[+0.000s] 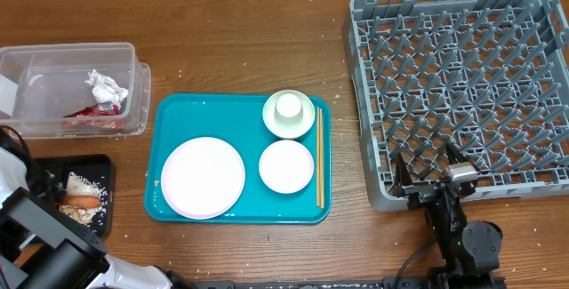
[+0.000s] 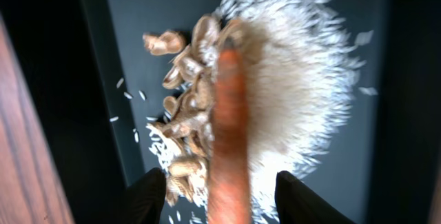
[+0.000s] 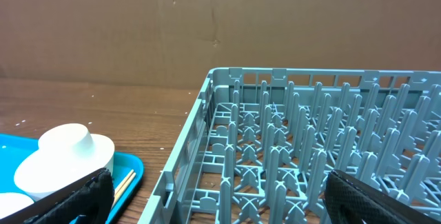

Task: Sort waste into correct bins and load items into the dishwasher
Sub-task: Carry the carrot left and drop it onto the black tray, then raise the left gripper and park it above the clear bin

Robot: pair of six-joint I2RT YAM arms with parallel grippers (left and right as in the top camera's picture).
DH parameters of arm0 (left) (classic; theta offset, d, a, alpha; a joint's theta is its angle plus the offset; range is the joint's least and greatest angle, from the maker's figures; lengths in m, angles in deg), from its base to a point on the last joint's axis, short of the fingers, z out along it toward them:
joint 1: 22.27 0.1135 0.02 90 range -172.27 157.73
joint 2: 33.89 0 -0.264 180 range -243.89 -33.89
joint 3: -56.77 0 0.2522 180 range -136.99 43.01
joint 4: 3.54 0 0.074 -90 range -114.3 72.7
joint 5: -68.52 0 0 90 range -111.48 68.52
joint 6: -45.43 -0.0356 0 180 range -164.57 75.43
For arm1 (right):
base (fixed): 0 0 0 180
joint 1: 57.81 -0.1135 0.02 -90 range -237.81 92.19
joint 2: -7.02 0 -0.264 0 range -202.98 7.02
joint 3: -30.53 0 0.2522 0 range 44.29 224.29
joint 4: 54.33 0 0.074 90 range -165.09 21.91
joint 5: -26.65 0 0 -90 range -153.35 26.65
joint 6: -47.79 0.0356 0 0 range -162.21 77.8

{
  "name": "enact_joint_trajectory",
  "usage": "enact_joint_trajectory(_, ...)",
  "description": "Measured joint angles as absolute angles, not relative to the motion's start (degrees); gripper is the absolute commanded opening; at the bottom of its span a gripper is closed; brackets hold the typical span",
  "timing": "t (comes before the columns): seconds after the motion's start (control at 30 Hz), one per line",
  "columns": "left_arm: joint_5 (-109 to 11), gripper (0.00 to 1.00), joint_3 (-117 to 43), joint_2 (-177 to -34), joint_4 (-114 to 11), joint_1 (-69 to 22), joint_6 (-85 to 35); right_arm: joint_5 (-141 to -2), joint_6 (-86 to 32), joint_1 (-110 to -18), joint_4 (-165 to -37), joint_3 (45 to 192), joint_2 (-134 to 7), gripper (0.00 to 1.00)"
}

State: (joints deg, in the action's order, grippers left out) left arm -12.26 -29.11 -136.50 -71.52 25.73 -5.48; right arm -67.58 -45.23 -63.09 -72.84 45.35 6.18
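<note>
Jaws parted: left pair either side of the carrot (image 2: pixel 229 148) in the black tray (image 1: pixel 102 169), lower left; right pair wide open.
Wrapper (image 1: pixel 89 111) and wad (image 1: pixel 107 86) are in the tub (image 1: pixel 53 62); plate (image 1: pixel 203 176), bowls (image 1: pixel 286 166), cup (image 1: pixel 289 106) and chopsticks (image 1: pixel 319 156) wait on the teal tray (image 1: pixel 169 111), rack (image 1: pixel 462 84) empty.

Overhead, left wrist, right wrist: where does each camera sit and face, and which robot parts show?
Overhead: above table, facing down on teal tray, grey rack; both arms at bottom.
Left wrist: on left arm, facing down at carrot and rice; left gripper at bottom.
Right wrist: on right arm, facing level across rack; right gripper at bottom.
Shared: rack, in overhead and right wrist.
</note>
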Motion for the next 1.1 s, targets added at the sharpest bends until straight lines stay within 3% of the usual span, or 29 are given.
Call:
enact_joint_trajectory(0.23,-19.0,0.46,-40.2,-135.5,-80.3,25.7,-6.8,-67.6,-45.2,-63.1,-72.8,45.3,6.2,1.00)
enact_joint_trajectory(0.43,-29.7,0.47,-41.8,-127.6,-81.0,24.0,-8.9,-67.6,-45.2,-63.1,-72.8,45.3,6.2,1.00)
enact_joint_trajectory(0.7,-35.2,0.57,-42.6,-119.4,-81.2,8.7,-13.4,-67.6,-45.2,-63.1,-72.8,45.3,6.2,1.00)
enact_joint_trajectory(1.03,-32.4,0.97,-42.6,-124.3,-77.1,-18.5,-15.2,-67.6,-45.2,-63.1,-72.8,45.3,6.2,1.00)
enact_joint_trajectory(1.1,-32.3,1.00,-42.6,-126.4,-75.6,-22.2,-15.1,-67.6,-45.2,-63.1,-72.8,45.3,6.2,1.00)
